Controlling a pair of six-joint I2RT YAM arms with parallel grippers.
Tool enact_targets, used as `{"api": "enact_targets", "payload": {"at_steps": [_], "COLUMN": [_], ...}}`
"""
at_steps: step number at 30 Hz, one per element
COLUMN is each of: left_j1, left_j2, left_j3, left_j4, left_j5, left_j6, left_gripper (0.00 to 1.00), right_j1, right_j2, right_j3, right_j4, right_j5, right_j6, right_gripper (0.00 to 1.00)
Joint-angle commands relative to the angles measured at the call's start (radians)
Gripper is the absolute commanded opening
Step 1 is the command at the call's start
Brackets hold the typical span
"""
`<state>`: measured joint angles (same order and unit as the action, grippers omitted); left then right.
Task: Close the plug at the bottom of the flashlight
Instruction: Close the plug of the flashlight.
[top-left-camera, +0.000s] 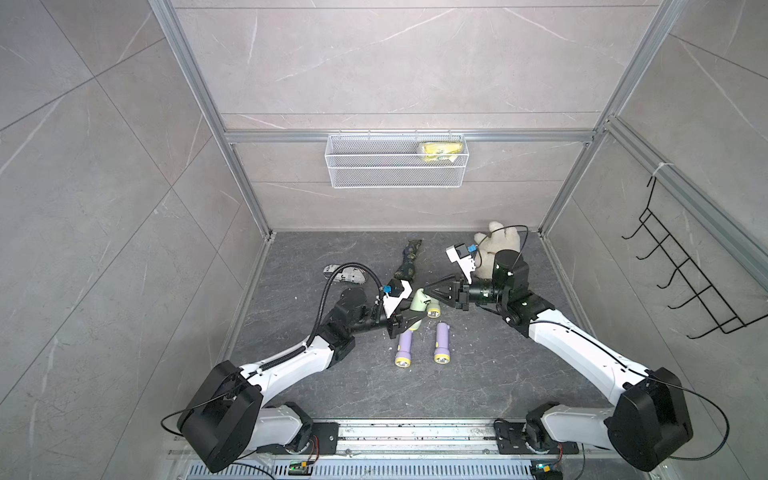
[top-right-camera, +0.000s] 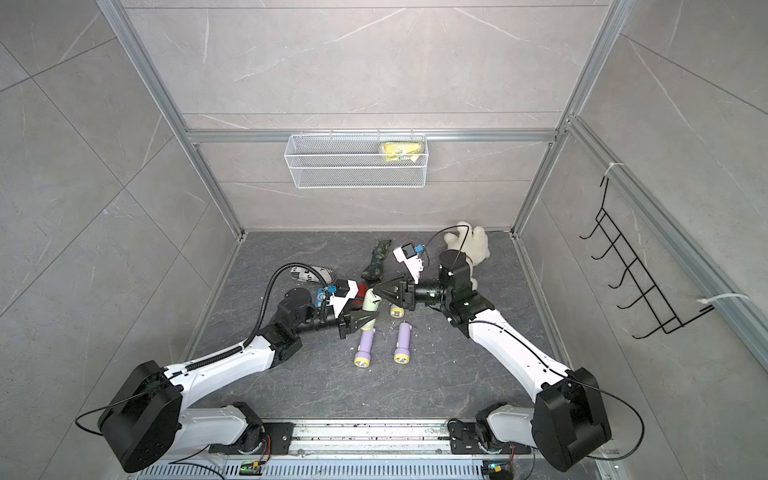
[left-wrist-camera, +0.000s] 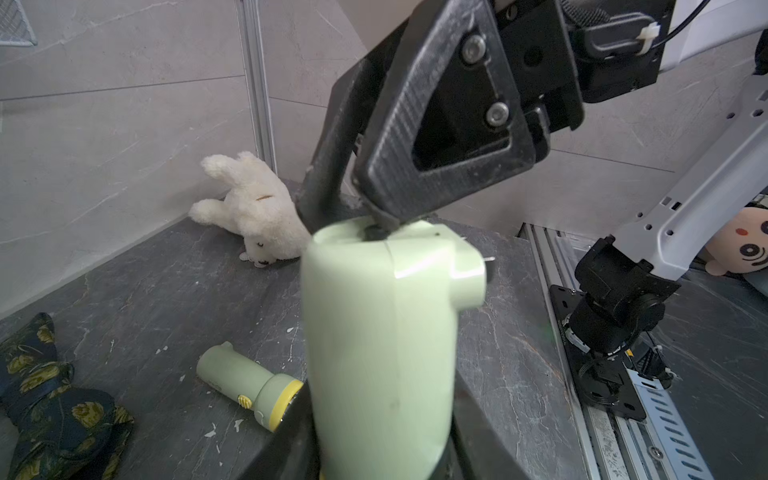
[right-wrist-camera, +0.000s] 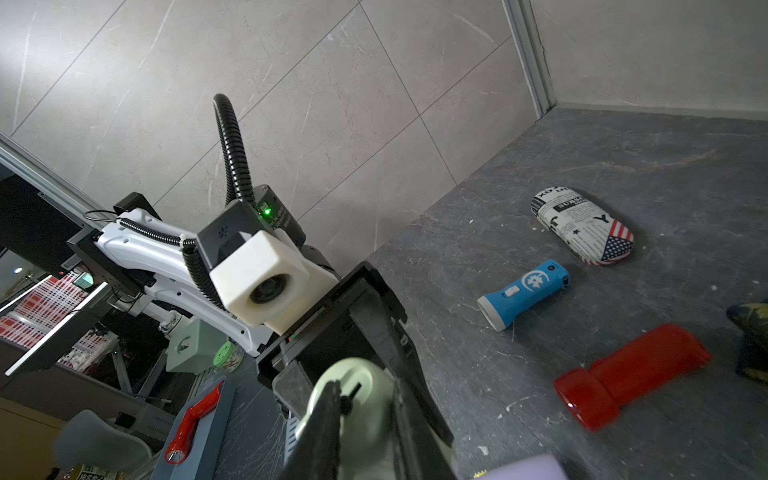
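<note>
Two white and black robot arms reach in from the near edge of a dark grey stone-patterned tabletop (top-left-camera: 478, 374). Nearest lie a lilac plastic flashlight with a yellow head (top-left-camera: 404, 349) and a second lilac flashlight (top-left-camera: 441, 343) beside it on the right. Just beyond them, at mid-table, the left gripper (top-left-camera: 417, 316) is clamped on a pale green plastic flashlight (top-left-camera: 419, 301), holding it tilted with its bottom end uppermost. The right gripper (top-left-camera: 424, 289) meets that end, fingers close together and tips against the end face. Whether they pinch the plug cannot be told, as the fingertips hide it. Beside the held one lies a second pale green flashlight with a yellow head (left-wrist-camera: 249, 382). Further left are a blue plastic flashlight (right-wrist-camera: 523, 291), a red plastic flashlight (right-wrist-camera: 631, 374) and a newspaper-print oval case (top-left-camera: 345, 274). Behind these lie a dark floral fabric pouch (top-left-camera: 409, 259) and, in the far right corner, a white plush toy (top-left-camera: 496, 245). On the back wall hangs a white wire mesh basket (top-left-camera: 395, 174) holding a yellow packet (top-left-camera: 440, 150).
</note>
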<state>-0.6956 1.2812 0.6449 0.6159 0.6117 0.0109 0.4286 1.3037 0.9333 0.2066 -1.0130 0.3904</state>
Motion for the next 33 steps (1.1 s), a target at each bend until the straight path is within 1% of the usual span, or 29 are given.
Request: {"api": "enact_targets", "payload": {"at_steps": [1, 6, 8, 10, 14, 15, 16, 22, 28, 30, 33], "left_j1": [-0.016, -0.016, -0.015, -0.012, -0.011, -0.011, -0.012, -0.018, -0.018, -0.018, -0.018], "left_j2": [-0.052, -0.066, -0.072, -0.075, -0.080, -0.082, -0.084, -0.084, -0.100, -0.103, -0.108], "left_j3": [0.096, 0.105, 0.104, 0.106, 0.107, 0.106, 0.109, 0.151, 0.142, 0.141, 0.132], "left_j4": [0.126, 0.084, 0.079, 0.075, 0.089, 0.097, 0.099, 0.048, 0.034, 0.017, 0.000], "left_j5": [0.036, 0.057, 0.068, 0.077, 0.089, 0.092, 0.095, 0.130, 0.114, 0.110, 0.098], "left_j6": [0.041, 0.069, 0.072, 0.071, 0.053, 0.046, 0.043, 0.040, 0.057, 0.065, 0.074], "left_gripper": [0.00, 0.00, 0.00, 0.00, 0.00, 0.00, 0.00, 0.00, 0.00, 0.00, 0.00], "right_j1": [0.055, 0.061, 0.063, 0.064, 0.069, 0.072, 0.074, 0.096, 0.098, 0.098, 0.093], "right_j2": [0.034, 0.033, 0.026, 0.024, 0.028, 0.028, 0.029, 0.044, 0.043, 0.036, 0.024], "right_j3": [0.009, 0.027, 0.025, 0.025, 0.018, 0.016, 0.015, 0.010, 0.010, 0.013, 0.030], "right_j4": [-0.115, -0.197, -0.203, -0.210, -0.206, -0.196, -0.191, -0.145, -0.156, -0.164, -0.211], "right_j5": [-0.023, -0.024, -0.033, -0.028, -0.025, -0.027, -0.027, -0.017, 0.005, 0.037, 0.170], "right_j6": [-0.058, -0.119, -0.125, -0.130, -0.132, -0.128, -0.126, -0.102, -0.107, -0.107, -0.118], "right_gripper": [0.25, 0.30, 0.32, 0.32, 0.24, 0.19, 0.17, 0.16, 0.16, 0.18, 0.23]}}
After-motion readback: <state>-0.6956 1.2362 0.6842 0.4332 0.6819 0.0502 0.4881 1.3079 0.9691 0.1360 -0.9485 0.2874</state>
